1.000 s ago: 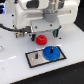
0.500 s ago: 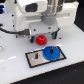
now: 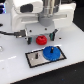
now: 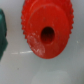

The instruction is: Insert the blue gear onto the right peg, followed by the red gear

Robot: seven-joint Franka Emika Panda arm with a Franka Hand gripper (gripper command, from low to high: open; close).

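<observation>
The blue gear [image 3: 50, 52] lies flat on the exterior view's right half of the black-rimmed grey plate [image 3: 32, 61]; the right peg pokes up through its centre hole. The red gear [image 3: 41, 39] lies on the white table just behind the plate. My gripper [image 3: 45, 34] hangs right above the red gear, its dark fingers seemingly spread to either side of it, holding nothing. In the wrist view the red gear [image 4: 47, 29] fills the frame, seen from above with its dark centre hole. The fingertips do not show clearly there.
The left peg [image 3: 36, 56] stands as a thin dark pin on the plate's bare half. A dark green shape [image 4: 2, 33] sits at the edge of the wrist view beside the red gear. The white arm body and cables fill the back of the exterior view.
The gripper has come down a little closer over the red gear. The blue gear, the red gear and the plate have not moved.
</observation>
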